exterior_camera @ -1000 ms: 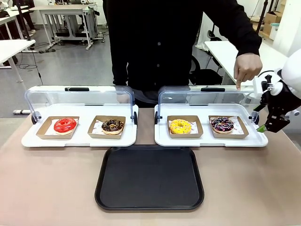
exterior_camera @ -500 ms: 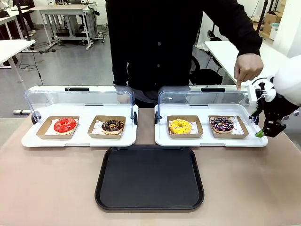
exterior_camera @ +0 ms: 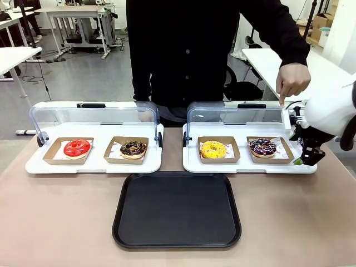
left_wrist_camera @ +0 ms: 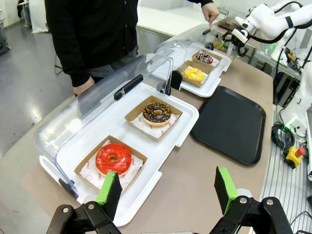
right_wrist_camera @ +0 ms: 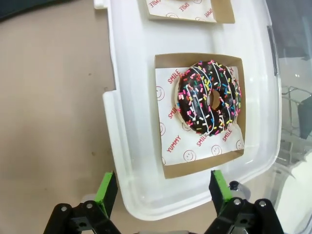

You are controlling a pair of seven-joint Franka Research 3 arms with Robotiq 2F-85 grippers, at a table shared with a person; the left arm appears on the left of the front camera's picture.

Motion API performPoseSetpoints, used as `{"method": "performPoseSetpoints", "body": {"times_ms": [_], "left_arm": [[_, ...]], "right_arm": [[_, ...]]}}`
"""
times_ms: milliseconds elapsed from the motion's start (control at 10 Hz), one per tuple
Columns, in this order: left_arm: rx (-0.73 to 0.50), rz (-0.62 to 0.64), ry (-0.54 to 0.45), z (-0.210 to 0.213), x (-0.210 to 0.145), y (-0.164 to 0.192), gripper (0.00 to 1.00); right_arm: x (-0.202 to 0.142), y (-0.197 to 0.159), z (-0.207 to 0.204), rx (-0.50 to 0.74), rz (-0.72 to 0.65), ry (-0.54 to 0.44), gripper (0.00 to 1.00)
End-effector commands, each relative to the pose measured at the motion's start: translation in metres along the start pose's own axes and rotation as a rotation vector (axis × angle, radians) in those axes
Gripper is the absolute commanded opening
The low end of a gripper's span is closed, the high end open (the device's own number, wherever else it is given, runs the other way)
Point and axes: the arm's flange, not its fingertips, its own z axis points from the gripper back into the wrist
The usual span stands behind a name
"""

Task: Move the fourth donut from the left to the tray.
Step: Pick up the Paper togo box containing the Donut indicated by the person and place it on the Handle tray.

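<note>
**Front view.** A tan table (exterior_camera: 61, 222) stands in an open workroom, with white desks on a grey floor behind it. Two white display trays sit side by side on the table, each with its clear lid raised. The black tray (exterior_camera: 177, 210) lies on the near side of them, at the middle. The fourth donut (exterior_camera: 262, 147) has dark icing with pale streaks. It rests in a brown cardboard holder (exterior_camera: 283, 157) at the right end of the right display tray (exterior_camera: 245, 167), beside a yellow donut (exterior_camera: 213, 149). The right gripper (exterior_camera: 307, 160) hangs just beside that display tray's right edge, fingers pointing down. The person's hand (exterior_camera: 292, 82) points its index finger down at the raised lid (exterior_camera: 239, 118).

**Left wrist view.** The left gripper (left_wrist_camera: 167, 190) hovers over the table's end with its green-padded fingers spread wide and nothing between them. A red donut (left_wrist_camera: 113, 158) lies nearest, then a chocolate donut (left_wrist_camera: 156, 112). The fourth donut (left_wrist_camera: 206, 58) lies far off, beyond the tray (left_wrist_camera: 229, 124).

**Right wrist view.** The fourth donut (right_wrist_camera: 208, 96) shows white streaks and multicoloured sprinkles. It sits on a white paper liner (right_wrist_camera: 170, 131) printed SMILE and YUMMY. The right gripper (right_wrist_camera: 162, 190) is spread wide and holds nothing. It is poised over the display tray's rim, apart from the holder.
</note>
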Motion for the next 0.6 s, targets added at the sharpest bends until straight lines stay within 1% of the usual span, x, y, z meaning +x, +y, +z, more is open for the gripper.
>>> {"method": "performPoseSetpoints", "body": {"times_ms": [0, 400, 500], "left_arm": [[-0.001, -0.022, -0.025, 0.0, 0.0, 0.001, 1.0], [-0.001, -0.022, -0.025, 0.0, 0.0, 0.001, 1.0], [-0.001, -0.022, -0.025, 0.0, 0.0, 0.001, 1.0]], "right_arm": [[-0.001, -0.003, -0.021, -0.038, 0.026, -0.02, 1.0], [-0.003, -0.012, -0.048, -0.05, 0.04, 0.004, 1.0], [-0.005, -0.019, -0.054, -0.051, 0.04, 0.013, 1.0]]}}
